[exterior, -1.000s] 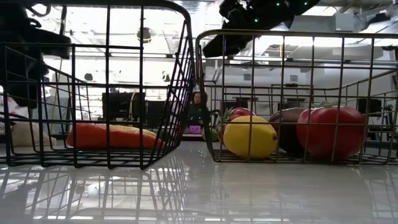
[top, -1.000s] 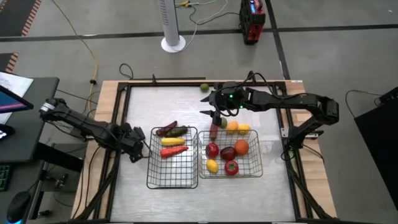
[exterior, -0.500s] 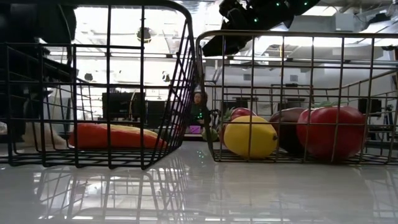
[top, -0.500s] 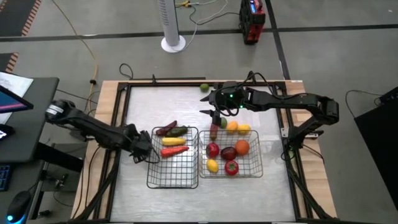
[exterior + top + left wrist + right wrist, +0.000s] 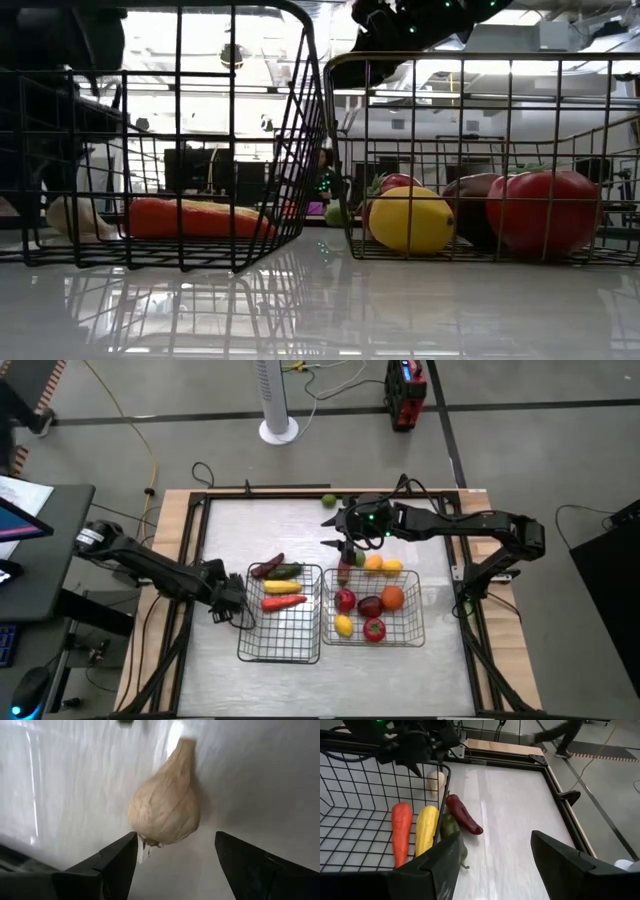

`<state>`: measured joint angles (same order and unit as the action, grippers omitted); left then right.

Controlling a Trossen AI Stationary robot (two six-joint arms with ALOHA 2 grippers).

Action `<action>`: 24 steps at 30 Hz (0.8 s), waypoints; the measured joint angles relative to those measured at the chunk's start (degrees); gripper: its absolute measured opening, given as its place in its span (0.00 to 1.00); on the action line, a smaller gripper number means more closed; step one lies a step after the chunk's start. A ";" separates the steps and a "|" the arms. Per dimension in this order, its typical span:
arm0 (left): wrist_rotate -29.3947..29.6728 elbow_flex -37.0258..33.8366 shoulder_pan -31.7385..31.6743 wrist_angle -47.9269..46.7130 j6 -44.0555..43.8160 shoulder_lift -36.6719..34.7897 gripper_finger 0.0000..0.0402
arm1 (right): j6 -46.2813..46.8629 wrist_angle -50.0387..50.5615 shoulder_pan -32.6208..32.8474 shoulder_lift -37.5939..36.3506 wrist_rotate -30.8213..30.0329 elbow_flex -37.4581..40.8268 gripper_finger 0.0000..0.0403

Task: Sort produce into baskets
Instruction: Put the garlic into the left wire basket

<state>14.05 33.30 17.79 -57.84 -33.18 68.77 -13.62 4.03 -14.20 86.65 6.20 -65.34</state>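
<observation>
Papery, bulbous whitish garlic (image 5: 165, 807) is being framed on the glossy table (image 5: 300, 525) beside the left wire-mesh basket (image 5: 280, 645) by the left gripper (image 5: 172, 855), jaws spread; the right gripper (image 5: 345, 545), jaws parted, is being held over the table behind the other basket (image 5: 400, 635).

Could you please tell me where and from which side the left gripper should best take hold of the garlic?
Probably across the bulb's fat middle, from above. The garlic lies on its side on the table, outside the left basket, stem pointing away from the open left gripper. Its fingers already flank the round part; the tapered stem would likely slip.
</observation>
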 joint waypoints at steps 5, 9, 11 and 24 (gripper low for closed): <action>-0.16 0.00 1.92 -0.05 -0.64 -5.52 0.64 | 0.06 0.10 0.24 0.00 0.00 0.00 0.66; 2.95 0.00 2.04 1.27 -1.67 -8.36 0.64 | 0.07 0.11 0.33 0.00 0.02 0.00 0.66; 3.31 0.00 2.04 1.85 -1.79 -8.50 0.64 | 0.31 0.13 0.31 0.00 0.02 0.00 0.66; 7.95 -0.05 3.21 4.21 -5.83 -6.09 0.70 | 0.64 0.46 1.83 0.00 0.12 0.00 0.66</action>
<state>22.00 33.25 20.99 -53.64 -39.01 62.67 -12.99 4.49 -12.37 86.65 6.31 -65.34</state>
